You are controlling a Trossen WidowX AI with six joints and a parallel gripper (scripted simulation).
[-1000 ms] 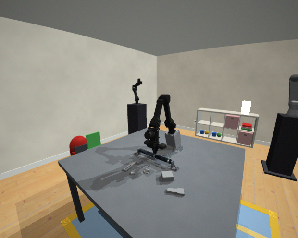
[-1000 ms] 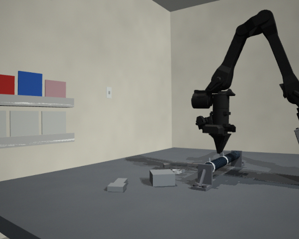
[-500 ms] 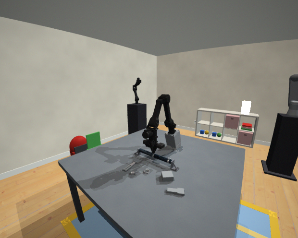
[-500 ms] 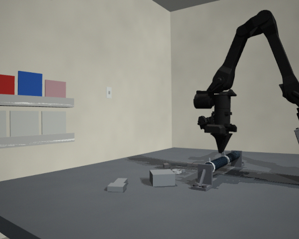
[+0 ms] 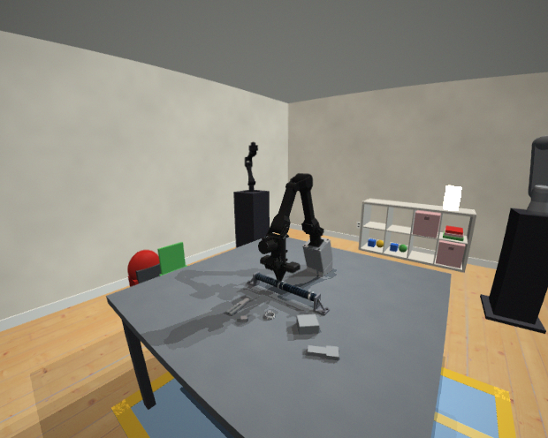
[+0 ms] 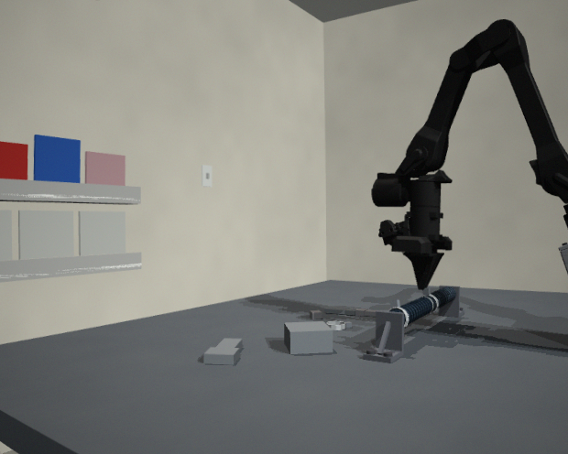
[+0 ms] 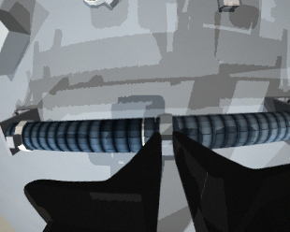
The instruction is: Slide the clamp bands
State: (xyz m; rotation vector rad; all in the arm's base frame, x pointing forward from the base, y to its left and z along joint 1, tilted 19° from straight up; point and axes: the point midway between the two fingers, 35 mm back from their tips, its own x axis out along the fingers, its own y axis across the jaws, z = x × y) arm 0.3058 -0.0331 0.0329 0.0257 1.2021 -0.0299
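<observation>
A dark blue ribbed hose (image 5: 292,289) (image 6: 419,308) (image 7: 82,136) lies level between two grey end stands (image 6: 389,333) on the table (image 5: 375,328). My gripper (image 5: 279,277) (image 6: 425,286) (image 7: 166,137) points straight down at the hose's middle. It is shut on a steel clamp band (image 7: 166,124) (image 6: 431,300) there, pinching the band's raised tab. A second steel clamp band (image 7: 20,136) (image 6: 399,310) sits at the hose's end by the near stand. The mender inside the hose is hidden.
A grey block (image 5: 308,323) (image 6: 308,337) (image 7: 14,12), a flat stepped piece (image 5: 323,351) (image 6: 223,352), a loose ring clamp (image 5: 270,313) (image 6: 337,324) and a small bar (image 5: 237,305) lie on the table beside the hose. The arm's base (image 5: 318,258) stands behind it.
</observation>
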